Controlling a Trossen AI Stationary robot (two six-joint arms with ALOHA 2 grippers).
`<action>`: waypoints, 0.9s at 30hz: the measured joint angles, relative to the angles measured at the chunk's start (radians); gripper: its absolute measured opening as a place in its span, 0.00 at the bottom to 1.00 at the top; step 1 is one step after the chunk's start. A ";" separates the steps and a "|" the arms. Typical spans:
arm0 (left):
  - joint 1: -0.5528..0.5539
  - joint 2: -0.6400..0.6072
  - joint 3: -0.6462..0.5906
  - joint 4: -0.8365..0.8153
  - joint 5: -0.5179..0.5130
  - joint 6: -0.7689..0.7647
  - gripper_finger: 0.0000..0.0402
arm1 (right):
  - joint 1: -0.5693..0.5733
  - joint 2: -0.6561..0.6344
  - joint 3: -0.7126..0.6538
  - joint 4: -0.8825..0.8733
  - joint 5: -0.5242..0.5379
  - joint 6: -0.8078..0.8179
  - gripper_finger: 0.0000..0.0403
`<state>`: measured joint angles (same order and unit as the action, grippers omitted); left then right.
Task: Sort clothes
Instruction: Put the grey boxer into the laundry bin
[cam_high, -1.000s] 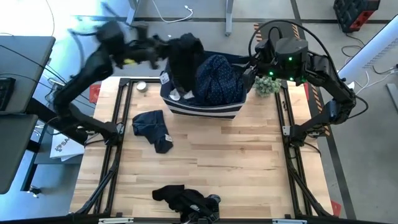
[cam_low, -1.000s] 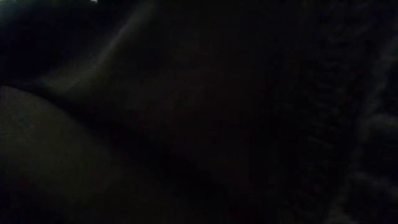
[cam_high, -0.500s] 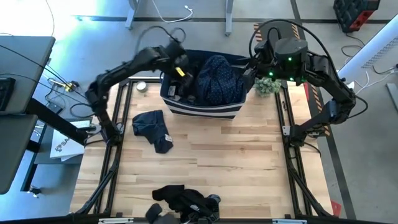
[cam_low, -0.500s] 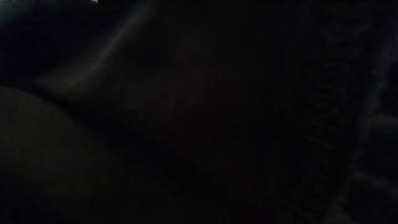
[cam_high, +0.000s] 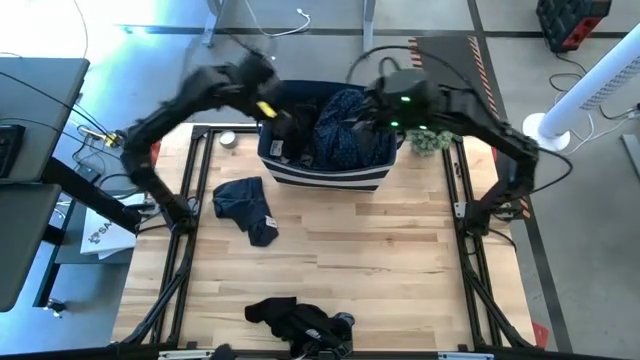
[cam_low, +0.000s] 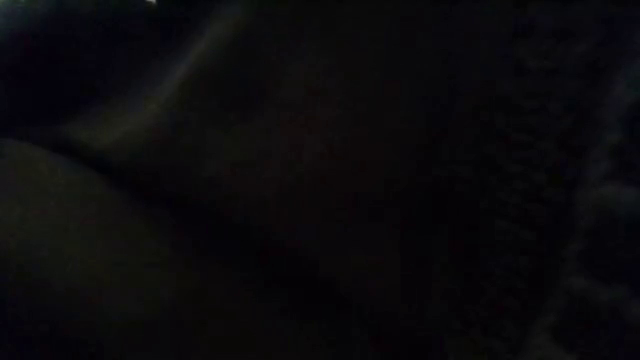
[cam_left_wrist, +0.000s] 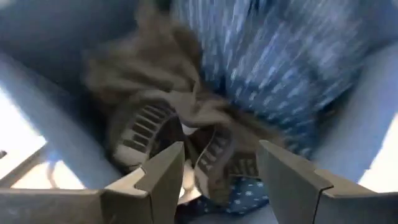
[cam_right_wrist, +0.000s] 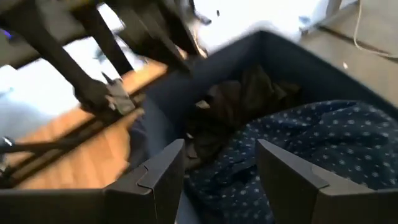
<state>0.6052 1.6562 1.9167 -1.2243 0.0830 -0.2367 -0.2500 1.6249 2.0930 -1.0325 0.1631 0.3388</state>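
Nearest the front edge of the tabletop (cam_high: 400, 270), a crumpled black garment (cam_high: 295, 318) is seen lying by itself, and farther back a dark navy garment (cam_high: 245, 207) is spread loosely, well apart from it. Beyond these, the navy bin (cam_high: 330, 178) with its white stripe is filled with a speckled navy garment (cam_high: 345, 125) and a dark, bunched garment (cam_high: 290, 135) at its left end. Since a second ago, that dark garment has been carried over and let go into the bin by the left claw (cam_left_wrist: 217, 171), which is now seen wide open and empty just above it. Meanwhile the right claw (cam_right_wrist: 217, 168), also parted and holding nothing, has been swung in over the bin's right side. One more dark piece is thus judged sorted; two remain outside.
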 joint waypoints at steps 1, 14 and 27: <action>-0.007 -0.027 0.006 0.009 -0.007 -0.014 0.50 | -0.015 0.023 0.000 0.000 -0.017 -0.012 0.48; -0.208 -0.225 -0.009 -0.003 -0.171 -0.156 0.50 | -0.274 0.414 0.000 -0.149 0.036 -0.027 0.48; -0.301 -0.215 -0.007 -0.067 -0.348 -0.187 0.50 | -0.265 0.629 0.007 -0.215 0.029 -0.218 0.48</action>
<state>0.3038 1.4416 1.9097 -1.2911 -0.2649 -0.4233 -0.5148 2.2541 2.1003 -1.2472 0.1919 0.1211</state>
